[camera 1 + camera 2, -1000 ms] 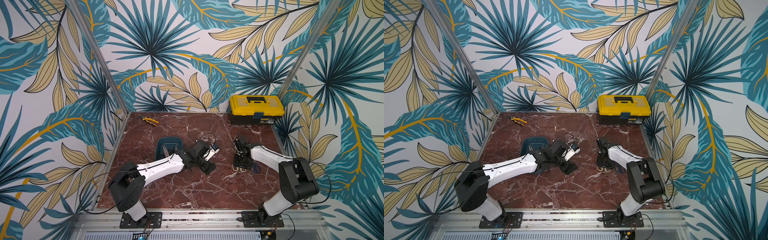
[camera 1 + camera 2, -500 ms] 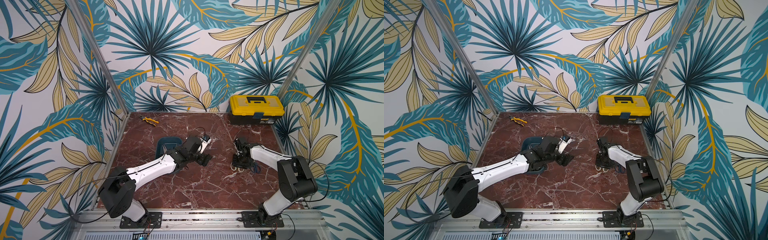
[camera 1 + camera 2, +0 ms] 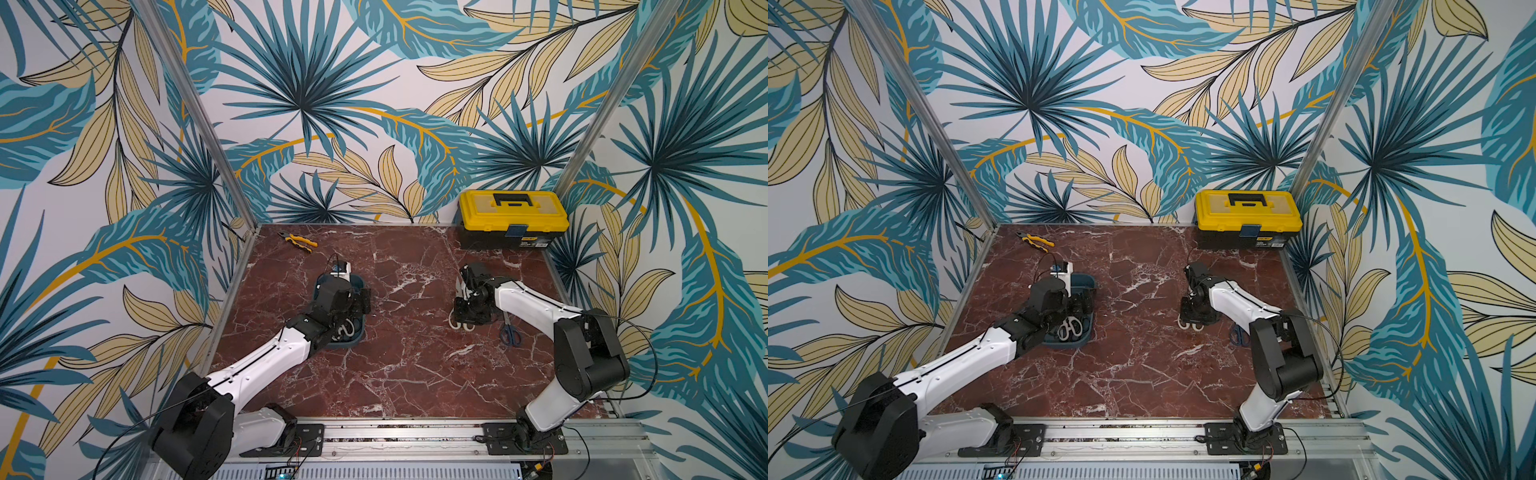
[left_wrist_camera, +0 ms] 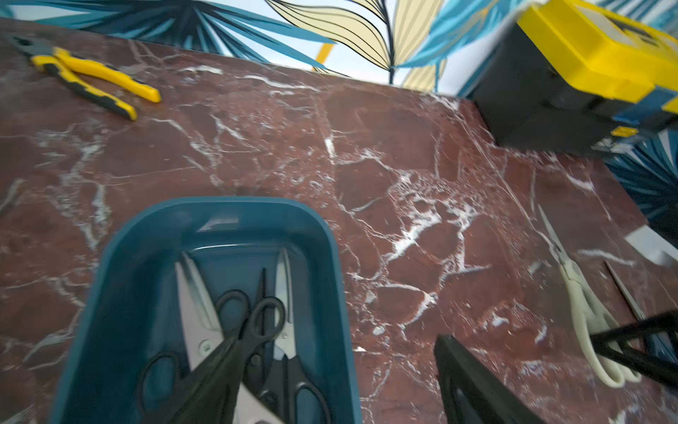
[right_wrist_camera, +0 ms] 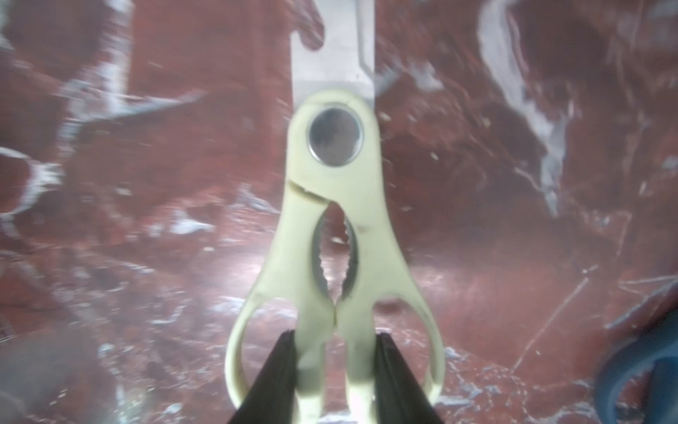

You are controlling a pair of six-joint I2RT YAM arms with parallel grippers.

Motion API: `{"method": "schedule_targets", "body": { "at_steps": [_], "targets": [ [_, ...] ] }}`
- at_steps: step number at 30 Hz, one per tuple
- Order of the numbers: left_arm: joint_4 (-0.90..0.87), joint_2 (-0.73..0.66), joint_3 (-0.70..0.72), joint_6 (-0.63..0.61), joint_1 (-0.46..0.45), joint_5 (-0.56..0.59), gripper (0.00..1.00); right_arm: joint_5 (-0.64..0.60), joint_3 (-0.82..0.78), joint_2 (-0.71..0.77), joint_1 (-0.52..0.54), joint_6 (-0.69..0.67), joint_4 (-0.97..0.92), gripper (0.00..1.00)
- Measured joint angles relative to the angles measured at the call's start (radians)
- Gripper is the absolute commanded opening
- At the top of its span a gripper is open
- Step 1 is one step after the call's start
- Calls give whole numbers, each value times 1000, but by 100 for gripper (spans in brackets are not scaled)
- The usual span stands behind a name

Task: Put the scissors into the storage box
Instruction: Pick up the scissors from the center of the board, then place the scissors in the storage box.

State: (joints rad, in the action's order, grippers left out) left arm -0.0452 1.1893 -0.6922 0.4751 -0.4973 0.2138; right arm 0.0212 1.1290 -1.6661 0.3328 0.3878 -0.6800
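Judged more than half done. On the marble table [image 3: 395, 374], left of its middle, the storage box [image 4: 220, 205] — already holding several pairs of scissors. Two long black-handled ones [image 4: 284, 293] with blades toward the far edge, pale kitchen shears [image 3: 1070, 327] at the box's near end, a small black pair [image 4: 262, 319] lying across the long ones. Exact count in the box hard to tell under the arm.

Left to do: two pairs out on the table's right half. First the cream shears [image 5: 367, 205], blades pointing to the far edge, flat on the marble or barely off it, cannot tell which. Right gripper [image 5: 335, 345] pinched tight on the handle shanks by the finger loops. Then small blue-handled scissors [image 3: 509, 334] near the right edge, untouched, just beside the right arm's forearm.

Left gripper [image 4: 337, 339] spread wide and empty, hovering at the box's right rim, one finger above the contents, the other above bare marble.

Around: closed yellow-lidded toolbox [image 3: 513, 212] in the far right corner, and yellow-and-black pliers [image 3: 298, 241] near the far left corner — neither part of the job, both well clear of the route between shears and box. Likely the one obstacle: the left arm itself, right over the drop spot for the cream shears.
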Motion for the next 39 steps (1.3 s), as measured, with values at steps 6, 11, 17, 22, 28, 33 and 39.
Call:
{"method": "schedule_targets", "body": {
  "at_steps": [6, 11, 17, 22, 28, 33, 39],
  "targets": [
    [-47, -123, 14, 58, 55, 92, 87, -16, 134, 2, 113, 5, -39, 6],
    [-79, -225, 54, 110, 118, 164, 88, -5, 300, -41, 254, 19, -60, 6],
    [-142, -301, 131, 177, 170, 212, 88, 46, 491, -195, 398, 39, -58, 6],
    [-185, -307, 133, 195, 174, 229, 88, 104, 618, -341, 478, 58, -63, 6],
    [-240, -322, 133, 203, 174, 248, 88, 150, 737, -483, 522, 79, -70, 6],
    [-255, -354, 133, 206, 175, 269, 89, 190, 816, -542, 537, 90, -82, 6],
    [-259, -349, 133, 206, 175, 286, 89, 243, 886, -579, 551, 158, -77, 7]
  ]
}}
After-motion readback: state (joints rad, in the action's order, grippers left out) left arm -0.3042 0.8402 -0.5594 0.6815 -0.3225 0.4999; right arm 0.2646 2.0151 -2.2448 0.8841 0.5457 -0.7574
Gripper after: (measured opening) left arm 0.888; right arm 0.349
